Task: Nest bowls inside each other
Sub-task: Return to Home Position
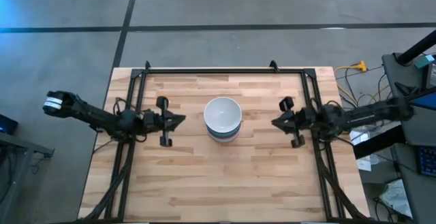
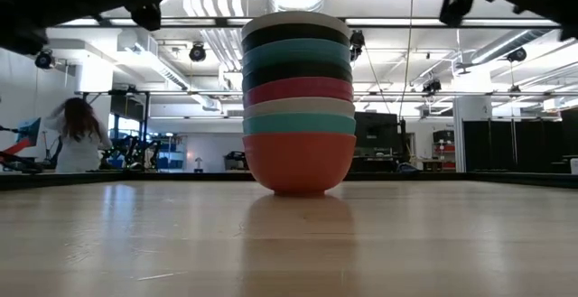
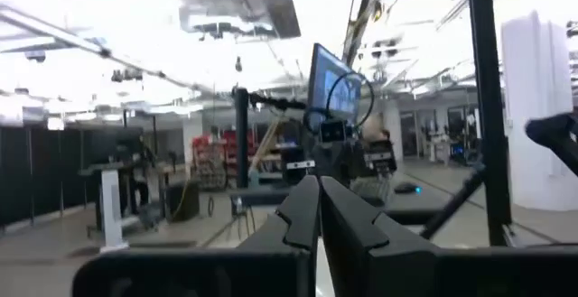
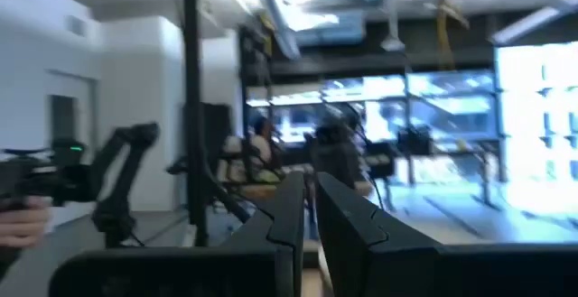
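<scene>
The bowls stand nested in one upright stack (image 1: 223, 118) at the table's middle. In the low view the stack (image 2: 298, 98) has an orange bowl (image 2: 298, 162) at the bottom, its base on the wood. Above it show teal, white, magenta, dark, light blue and black rims, with a white bowl on top. My left gripper (image 1: 182, 120) is shut and hangs left of the stack, clear of it, its tips (image 3: 318, 181) raised toward the room. My right gripper (image 1: 274, 122) is shut and hangs right of the stack, also apart from it and tipped upward (image 4: 310, 178).
A black metal frame (image 1: 225, 70) runs along the table's far edge and down both sides. Bare wood (image 1: 225, 183) lies between the stack and the near edge. Cables and gear (image 1: 381, 142) sit off the right side. A person (image 2: 79, 134) stands in the room behind.
</scene>
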Motion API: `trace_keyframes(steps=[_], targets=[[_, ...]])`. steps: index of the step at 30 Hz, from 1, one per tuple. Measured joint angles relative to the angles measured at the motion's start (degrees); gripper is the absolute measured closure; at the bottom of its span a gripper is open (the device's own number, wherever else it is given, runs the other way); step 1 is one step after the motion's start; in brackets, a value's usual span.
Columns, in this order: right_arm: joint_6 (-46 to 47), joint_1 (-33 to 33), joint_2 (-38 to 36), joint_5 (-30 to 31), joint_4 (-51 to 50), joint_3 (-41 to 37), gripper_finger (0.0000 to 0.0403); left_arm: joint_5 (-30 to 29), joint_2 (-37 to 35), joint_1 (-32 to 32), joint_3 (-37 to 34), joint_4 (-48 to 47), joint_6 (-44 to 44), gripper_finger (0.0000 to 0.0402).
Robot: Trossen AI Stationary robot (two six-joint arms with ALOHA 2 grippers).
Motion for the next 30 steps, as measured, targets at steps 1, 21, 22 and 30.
trace_keyframes(steps=[1,21,22,30], targets=[[0.7,-3.1,-0.7,-4.4,-0.4,0.5,0.0376,1.8,-0.4,1.7,0.2,0.1,-0.1,0.0401],[12.6,-23.3,-41.8,-24.9,-15.8,-8.7,0.0376,7.7,-32.8,8.7,-10.8,-21.9,-7.9,0.0402],[13.1,-23.2,-41.4,-24.3,-17.1,-9.4,0.0376,7.8,-34.8,8.5,-10.8,-24.6,-7.9,0.0402],[12.1,-22.5,-41.9,-18.5,-37.0,-9.5,0.0376,3.4,-49.9,8.3,-10.8,-49.8,-9.4,0.0402]])
